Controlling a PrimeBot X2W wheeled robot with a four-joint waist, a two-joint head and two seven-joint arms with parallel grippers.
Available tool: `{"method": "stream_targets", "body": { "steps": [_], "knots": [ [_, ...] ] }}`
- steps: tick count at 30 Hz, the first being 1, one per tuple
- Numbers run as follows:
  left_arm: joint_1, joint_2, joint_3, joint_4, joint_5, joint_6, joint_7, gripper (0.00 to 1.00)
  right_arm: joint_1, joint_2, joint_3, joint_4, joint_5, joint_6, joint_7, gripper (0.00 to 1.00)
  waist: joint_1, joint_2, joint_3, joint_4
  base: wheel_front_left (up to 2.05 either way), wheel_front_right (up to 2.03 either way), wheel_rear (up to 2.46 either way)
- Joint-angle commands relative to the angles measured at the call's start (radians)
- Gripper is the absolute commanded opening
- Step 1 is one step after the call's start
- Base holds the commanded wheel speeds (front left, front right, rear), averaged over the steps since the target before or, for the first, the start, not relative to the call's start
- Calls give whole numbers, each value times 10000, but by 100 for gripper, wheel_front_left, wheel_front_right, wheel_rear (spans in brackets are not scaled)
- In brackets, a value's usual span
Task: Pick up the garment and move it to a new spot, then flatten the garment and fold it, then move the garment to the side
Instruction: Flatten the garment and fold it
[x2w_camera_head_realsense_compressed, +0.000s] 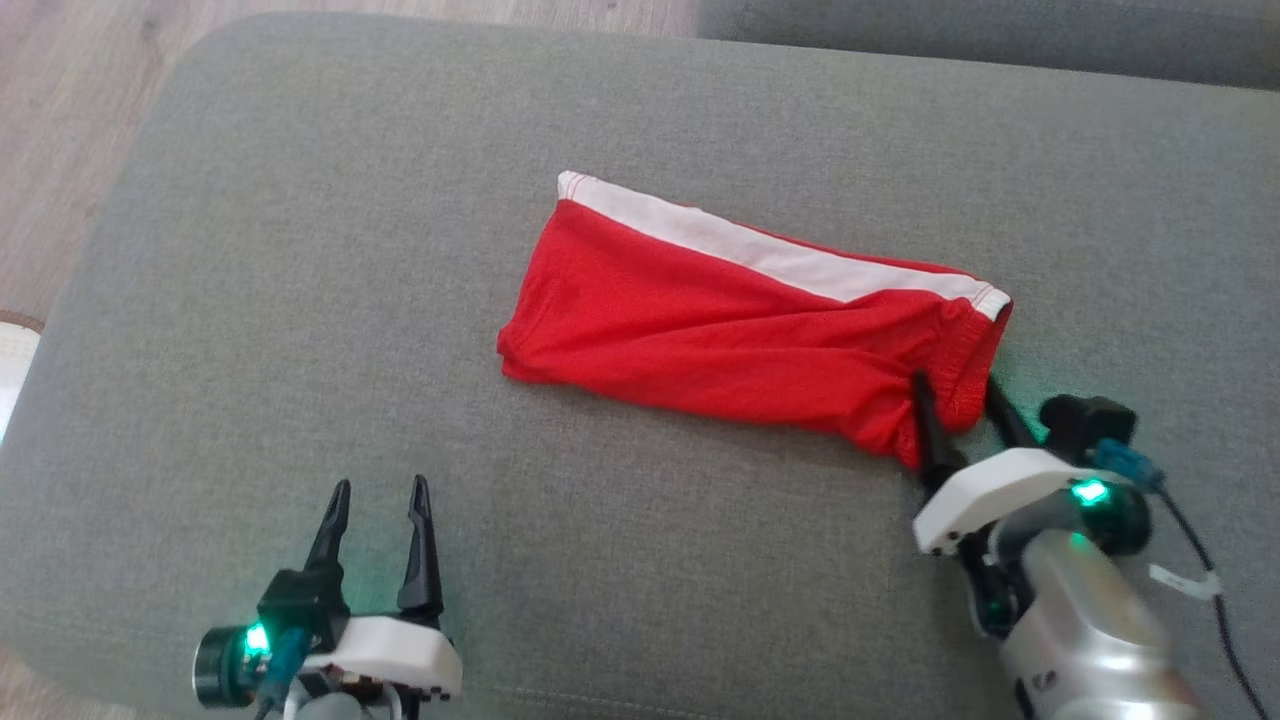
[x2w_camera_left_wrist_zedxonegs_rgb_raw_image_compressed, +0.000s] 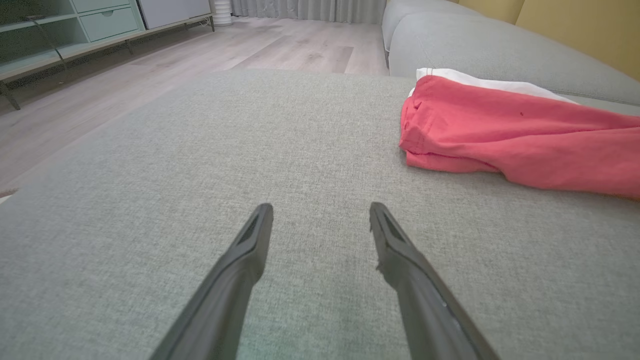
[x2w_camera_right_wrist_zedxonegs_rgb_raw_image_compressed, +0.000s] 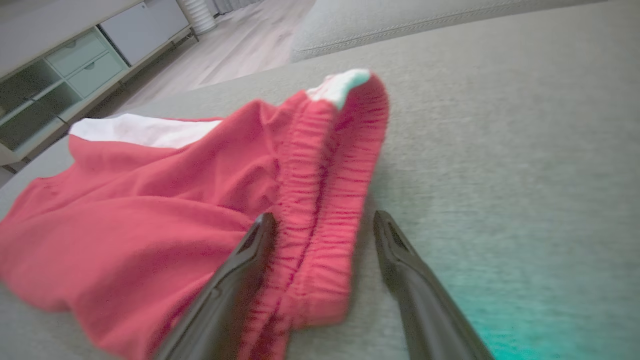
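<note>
Red shorts (x2w_camera_head_realsense_compressed: 740, 320) lay flat but creased near the middle of a grey sofa cushion (x2w_camera_head_realsense_compressed: 300, 250). Their white side stripe (x2w_camera_head_realsense_compressed: 760, 250) ran along the far edge, and the gathered waistband (x2w_camera_head_realsense_compressed: 965, 350) sat at the robot's right end.

The robot's right hand (x2w_camera_head_realsense_compressed: 955, 382) stood wide at that end, its two dark fingers spread to either side of the waistband's near corner. From the right wrist, the elastic band ran up between the fingers. The finger on that view's left lay against the red cloth, while the other sat over bare cushion just beside the band. The fingers were not closed on the fabric.

The left hand (x2w_camera_head_realsense_compressed: 380, 483) was also spread wide and held nothing. It was low over bare cushion at the near left, well apart from the shorts. In the left wrist view, the leg-hem end of the shorts lay up and to the right of its fingertips.

A green light glowed on each wrist. Beyond the cushion were a pale wood floor (x2w_camera_left_wrist_zedxonegs_rgb_raw_image_compressed: 250, 45), a pale green cabinet (x2w_camera_left_wrist_zedxonegs_rgb_raw_image_compressed: 75, 25) with drawers and a second grey sofa section (x2w_camera_left_wrist_zedxonegs_rgb_raw_image_compressed: 475, 45).
</note>
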Motion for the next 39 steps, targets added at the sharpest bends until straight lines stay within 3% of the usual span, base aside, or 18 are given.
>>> {"method": "stream_targets", "body": {
  "steps": [1,6,8,10,11,16,24,32,39],
  "knots": [
    [-404,29,299,-291,22,46,-53,100,-121,95,438,-121,154,37,-53,100,-1,0,15,-8,0,0,0],
    [-540,29,221,-399,57,34,-53,100,-99,95,1862,-121,1808,37,-53,100,-1,0,58,-10,0,0,0],
    [-562,29,159,-439,61,34,-53,100,-167,95,2061,-16,2233,37,-53,73,-1,0,71,-4,0,0,0],
    [-571,28,109,-473,100,13,-53,100,-245,95,2101,77,2581,37,-53,6,-1,0,73,-12,0,0,0],
    [-568,28,101,-483,103,11,-53,100,-283,95,2112,106,2669,37,-53,0,-1,0,68,-21,0,0,0],
    [-387,28,122,-475,162,4,-53,100,-301,95,1580,79,2848,37,-53,0,-1,0,-123,-208,0,0,0],
    [-87,28,-152,-410,38,-63,-53,100,-203,88,283,-654,1955,37,-53,0,-1,0,-563,-635,0,0,0],
    [-11,28,-991,-260,-207,-48,-53,100,-903,93,2031,-1988,3434,37,192,0,-1,0,-774,-218,0,0,0],
    [-66,28,-1860,-137,-372,-71,-53,100,-1539,94,3210,-1914,4185,37,465,0,-1,0,-709,1390,0,0,0]
  ]
}}
